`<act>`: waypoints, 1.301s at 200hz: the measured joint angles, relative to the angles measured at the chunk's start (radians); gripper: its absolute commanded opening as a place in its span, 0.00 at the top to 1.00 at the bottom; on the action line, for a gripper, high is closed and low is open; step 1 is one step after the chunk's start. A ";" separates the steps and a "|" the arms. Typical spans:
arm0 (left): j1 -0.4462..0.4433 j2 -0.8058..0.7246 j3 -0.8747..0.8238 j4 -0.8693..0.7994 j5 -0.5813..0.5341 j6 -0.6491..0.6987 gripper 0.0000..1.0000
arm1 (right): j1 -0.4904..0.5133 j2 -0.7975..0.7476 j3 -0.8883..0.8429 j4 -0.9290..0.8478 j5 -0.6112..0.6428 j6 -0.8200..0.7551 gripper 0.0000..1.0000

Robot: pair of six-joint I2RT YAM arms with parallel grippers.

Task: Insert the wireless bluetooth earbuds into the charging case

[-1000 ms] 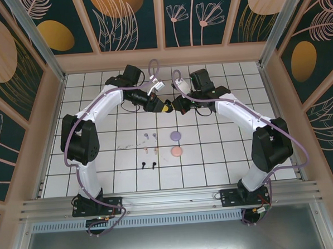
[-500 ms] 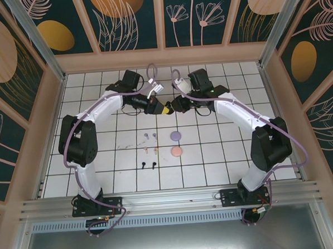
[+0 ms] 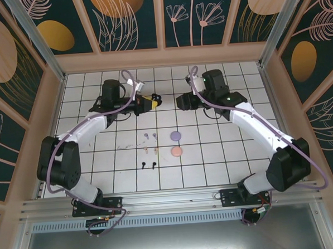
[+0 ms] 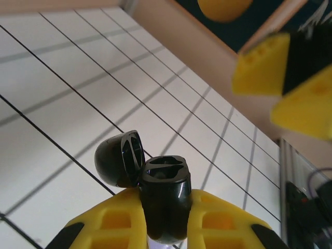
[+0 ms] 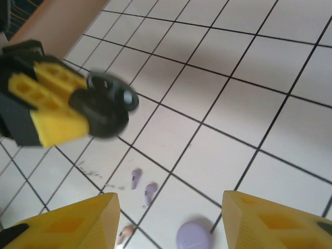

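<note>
Yellow fingers (image 4: 116, 220) of the left gripper (image 3: 152, 101) are clenched on a black case (image 4: 165, 199). They squeeze its body from both sides, with its lid (image 4: 118, 165) swung open toward 10 o'clock and two sockets showing inside. The gripper holds it up off the tiled table (image 3: 224, 155), at about 11 o'clock from the table's middle. Across a gap, at about 1 o'clock, the right gripper (image 3: 181, 101) faces it, its fingers (image 5: 67, 225) spread wide and released, grasping nothing. Below both, near the table's middle, the earbuds lie loose on the tiles in three pairs, one after another toward 6 o'clock: lilac earbuds (image 3: 146, 136), pink earbuds (image 3: 146, 150), then black earbuds (image 3: 143, 164). At 3 o'clock from the lilac pair sits a round lilac case (image 3: 175, 136), and at 3 o'clock from the pink pair a round pink case (image 3: 176, 152).
</note>
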 measured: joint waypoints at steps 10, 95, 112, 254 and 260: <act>0.003 -0.029 -0.022 0.043 -0.043 -0.017 1.00 | 0.028 -0.011 -0.031 0.012 0.003 0.041 0.45; 0.019 -0.194 -0.151 0.248 -0.423 -0.080 1.00 | 0.441 0.191 -0.082 0.017 0.203 0.457 0.47; 0.031 -0.206 -0.171 0.284 -0.482 -0.092 1.00 | 0.489 0.235 -0.069 0.005 0.249 0.534 0.48; 0.172 -0.211 -0.264 0.509 -0.657 -0.256 1.00 | 0.693 0.562 0.227 -0.175 0.372 0.802 0.63; 0.176 -0.211 -0.265 0.513 -0.658 -0.259 1.00 | 0.694 0.570 0.232 -0.182 0.372 0.806 0.64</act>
